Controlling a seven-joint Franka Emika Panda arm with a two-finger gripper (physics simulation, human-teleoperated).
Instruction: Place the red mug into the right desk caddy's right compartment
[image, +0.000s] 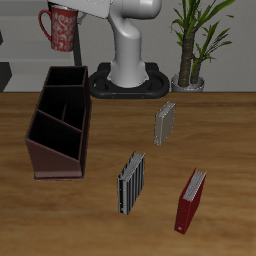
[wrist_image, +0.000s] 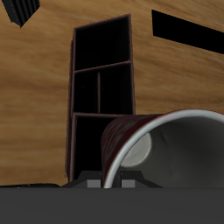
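Observation:
The red mug (image: 62, 30) hangs high in the air above the back end of the right desk caddy (image: 45, 145), its handle pointing to the robot's right. My gripper (image: 69, 9) is shut on the mug's rim. In the wrist view the mug (wrist_image: 131, 140) fills the foreground, its white inside showing. Below it lies the caddy (wrist_image: 70, 96) with all its sections. The right compartment (image: 66, 77) is the squarish end section farthest back, nearly under the mug. The slant-mouthed section (image: 52, 135) is nearest the table's front edge.
The robot base (image: 125, 82) stands at the table's back, beside a potted plant (image: 192, 60). A grey book (image: 165, 122), a dark striped book (image: 130, 182) and a red book (image: 190, 200) stand upright on the table away from the caddy.

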